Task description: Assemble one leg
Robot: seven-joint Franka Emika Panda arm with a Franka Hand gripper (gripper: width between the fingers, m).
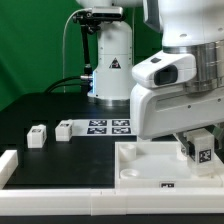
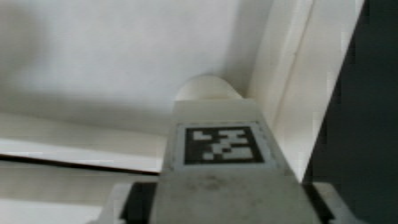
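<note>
Now, at the exterior view's far left, a low white rail [image 1: 8,166] lies on the black counter [image 1: 40,105] and turns along the near edge. Just beyond it stand two spare legs [image 1: 37,136] — small white blocks, close together but apart, each with a dark tag on one face. Next comes the marker board [image 1: 108,126], flat on the counter with its printed squares showing. Behind it the arm's white base [image 1: 110,60] rises against the green backdrop.

Further right, a large white square panel [image 1: 145,165] with a raised rim lies flat at the front. The bulky white wrist hangs over the panel's right part. Beneath it the fingers [image 1: 201,142] are closed on the leg [image 1: 204,153], which is held upright with its tag facing the camera. Whether its lower end touches the panel cannot be told from this side.

In the wrist view the leg [image 2: 222,140] fills the middle with its tag showing and grey finger metal at its near end — its rounded tip points at the panel's pale surface [image 2: 107,70], just beside a raised edge.
</note>
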